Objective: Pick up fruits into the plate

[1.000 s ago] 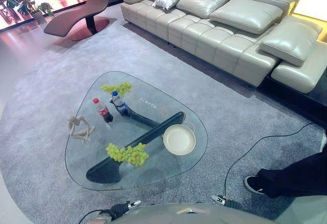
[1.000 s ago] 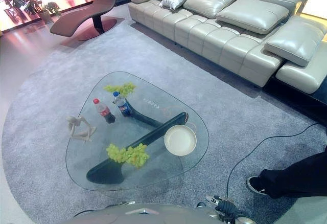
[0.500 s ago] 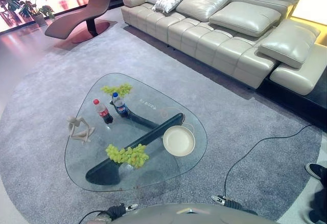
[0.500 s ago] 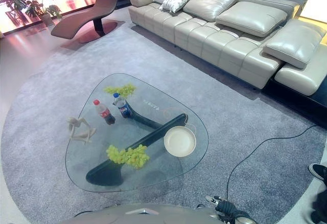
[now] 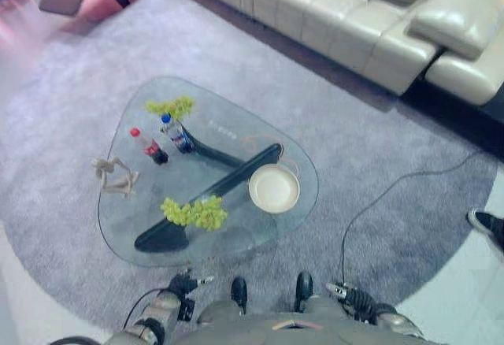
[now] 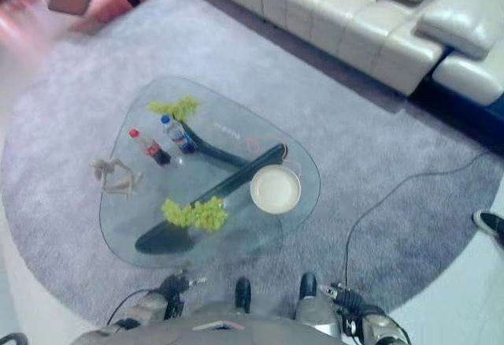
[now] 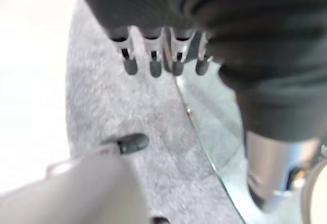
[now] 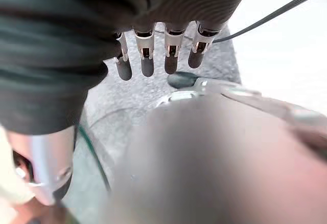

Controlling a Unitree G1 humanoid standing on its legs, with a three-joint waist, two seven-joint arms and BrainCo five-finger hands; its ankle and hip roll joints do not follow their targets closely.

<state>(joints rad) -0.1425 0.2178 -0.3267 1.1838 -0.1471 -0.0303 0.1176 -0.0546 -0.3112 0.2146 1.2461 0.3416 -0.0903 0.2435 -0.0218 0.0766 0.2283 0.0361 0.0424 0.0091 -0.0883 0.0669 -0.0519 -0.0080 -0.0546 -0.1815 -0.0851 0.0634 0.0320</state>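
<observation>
Standing on a grey rug (image 5: 71, 116), a glass table (image 5: 134, 239) of rounded triangular outline carries all the task items. Plate (image 5: 274, 188), cream and empty, sits at the table's 3 o'clock edge, just beside the upper end of the dark base bar (image 5: 228, 183) seen through the glass. Near grapes (image 5: 194, 213), a green bunch, lie at about 6 o'clock of the table centre, over the bar's lower half and well apart from the plate. Far grapes (image 5: 170, 107) lie at the 12 o'clock corner. Just at 6 o'clock of them stands a blue-cap bottle (image 5: 175, 132), and beside it, toward 9 o'clock, a red-cap bottle (image 5: 146, 145). A pale figurine (image 5: 114, 176) sits at the 9 o'clock edge.

Left hand (image 5: 183, 285) hangs low at the table's near rim, off the glass, touching nothing. Its wrist view shows the fingers (image 7: 150, 63) straight and relaxed, thumb (image 7: 130, 143) apart, released, with rug and the table's edge beyond. Right hand (image 6: 340, 294) hangs at 5 o'clock of the table over the rug, also released: fingers (image 8: 147, 60) straight, thumb (image 8: 184, 79) apart, nothing held.

A beige sofa (image 5: 370, 22) runs along the rug's far side. A person's shoe (image 5: 487, 223) shows at the 3 o'clock border.
</observation>
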